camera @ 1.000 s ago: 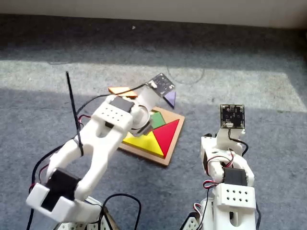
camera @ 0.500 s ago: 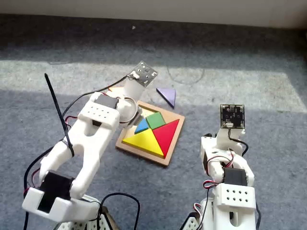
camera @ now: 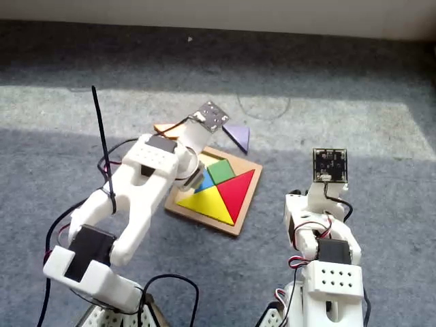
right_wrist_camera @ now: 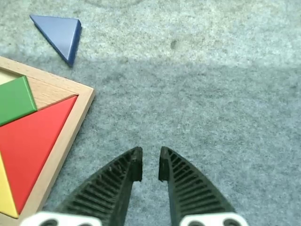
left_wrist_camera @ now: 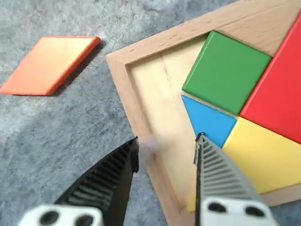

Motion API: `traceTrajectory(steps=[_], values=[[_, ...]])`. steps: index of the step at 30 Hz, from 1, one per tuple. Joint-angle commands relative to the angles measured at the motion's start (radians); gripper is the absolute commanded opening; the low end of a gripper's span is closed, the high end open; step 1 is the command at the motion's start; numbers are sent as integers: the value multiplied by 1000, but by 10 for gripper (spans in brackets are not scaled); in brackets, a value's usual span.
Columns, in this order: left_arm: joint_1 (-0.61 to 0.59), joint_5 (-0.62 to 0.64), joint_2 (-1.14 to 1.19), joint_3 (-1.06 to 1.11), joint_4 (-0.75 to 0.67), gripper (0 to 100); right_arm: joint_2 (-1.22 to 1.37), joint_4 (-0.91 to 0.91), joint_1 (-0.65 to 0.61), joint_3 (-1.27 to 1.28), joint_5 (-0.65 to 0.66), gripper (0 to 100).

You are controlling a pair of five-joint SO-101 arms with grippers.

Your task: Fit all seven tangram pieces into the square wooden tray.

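Since half a second ago the left arm has swung back toward the tray, while the right arm has kept still. Nearest, the right tool [right_wrist_camera: 149,153] hangs over the grey carpeted counter [right_wrist_camera: 211,94], tips a crack apart and empty. The left tool [left_wrist_camera: 167,140] is half open and empty, straddling a rim of the square wooden tray [left_wrist_camera: 117,60], which holds the yellow large triangle [left_wrist_camera: 263,160], small blue triangle [left_wrist_camera: 209,123], red large triangle [left_wrist_camera: 277,89] and green square [left_wrist_camera: 225,70]. Beyond its corner lies the flat orange parallelogram [left_wrist_camera: 49,63]; farther off lies the purple triangle [right_wrist_camera: 59,30]. The parallelogram looks like the next pick. The tool should clear the rim, grip across the piece's narrow width and turn it to match the bare pocket. From above, the arm covers that pocket, so I cannot tell where the seventh piece lies.
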Motion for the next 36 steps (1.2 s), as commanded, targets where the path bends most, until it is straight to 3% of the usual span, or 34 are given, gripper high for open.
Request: traceTrajectory(steps=[1, 16, 26, 36], values=[[53, -11, -8, -41, 31, 210, -15, -21, 12, -2, 12, 77], [53, 18, -15, -50, 31, 210, -15, -21, 12, -2, 12, 77], [44, 80, -260, 31, 31, 212, -15, -21, 12, -2, 12, 77], [-133, 150, -291, -88, 32, 214, -15, -21, 12, -2, 12, 77]])
